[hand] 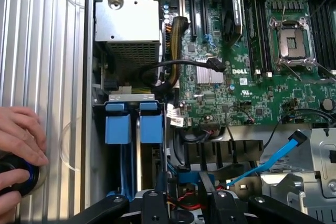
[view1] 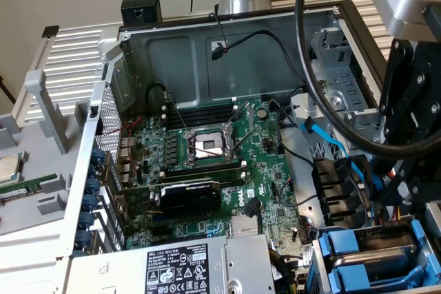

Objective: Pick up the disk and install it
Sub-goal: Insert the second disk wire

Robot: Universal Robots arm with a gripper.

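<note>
The hand [hand: 184, 203] hangs over the blue drive bays [hand: 134, 124]; its grip I cannot tell. Loose cables [hand: 262, 166] at three o'clock may snag it.

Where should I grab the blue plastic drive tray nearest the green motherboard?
Likely the tray's flat blue front tab, pinched across its long edges from the case's open side: the rest is sunk in the metal bay.
</note>
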